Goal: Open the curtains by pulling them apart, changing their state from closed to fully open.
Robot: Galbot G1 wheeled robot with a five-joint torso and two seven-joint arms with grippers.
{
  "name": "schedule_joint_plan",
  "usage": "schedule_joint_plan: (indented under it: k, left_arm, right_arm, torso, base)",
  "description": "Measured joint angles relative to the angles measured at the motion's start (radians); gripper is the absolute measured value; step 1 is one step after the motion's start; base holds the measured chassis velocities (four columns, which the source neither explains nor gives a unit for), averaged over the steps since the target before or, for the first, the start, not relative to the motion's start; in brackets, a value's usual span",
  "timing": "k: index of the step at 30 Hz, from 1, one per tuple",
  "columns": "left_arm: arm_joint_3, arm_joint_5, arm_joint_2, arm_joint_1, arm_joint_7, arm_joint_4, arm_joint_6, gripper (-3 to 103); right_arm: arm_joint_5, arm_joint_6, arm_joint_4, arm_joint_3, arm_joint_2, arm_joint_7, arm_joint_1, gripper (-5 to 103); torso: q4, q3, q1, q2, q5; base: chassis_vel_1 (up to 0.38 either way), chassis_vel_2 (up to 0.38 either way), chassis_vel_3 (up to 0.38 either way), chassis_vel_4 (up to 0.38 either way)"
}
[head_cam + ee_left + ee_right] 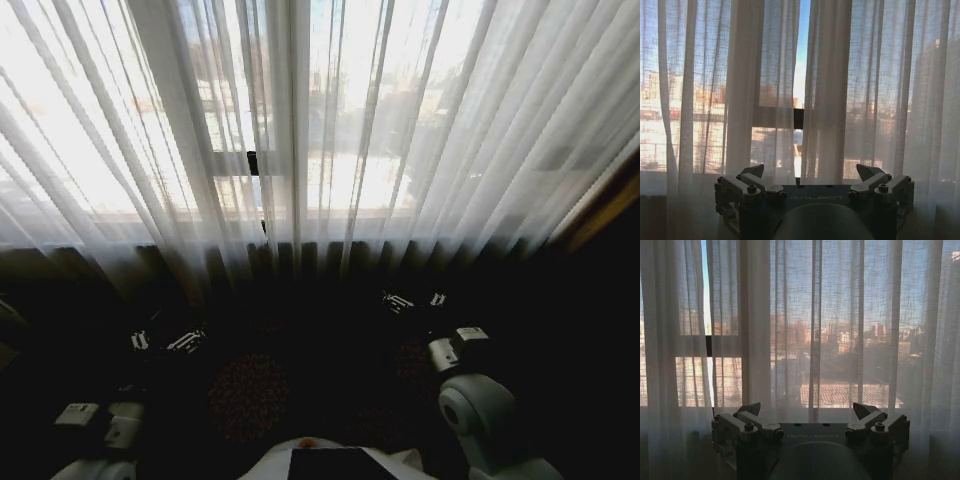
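curtains hang closed across the window, two sheer white panels whose pleats run top to bottom, long axis upright, hems reaching down into the dark below the sill. in the head view the left hand sits low on the left and the right hand low on the right, both short of the fabric and apart from it. floor beneath them is dark, with a mottled round patch. the left wrist view shows a thin slit of sky where the two panels meet, and a dark window frame bar behind it, with the left hand's fingers spread wide and empty. the right wrist view looks through the fabric to city buildings, its fingers likewise wide and holding nothing.
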Motion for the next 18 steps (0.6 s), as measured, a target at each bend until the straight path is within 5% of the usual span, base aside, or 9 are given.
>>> schedule_joint_plan:
  k: [18]
  left_arm:
    - [-0.006,0.013,-0.011,0.011,0.04,0.0,-0.019,100]
  right_arm:
    - [-0.025,0.012,-0.009,-0.003,-0.001,-0.007,0.011,100]
  torso:
    - [0.0,0.0,0.0,0.0,0.0]
  base:
    - [-0.001,0.003,0.002,-0.004]
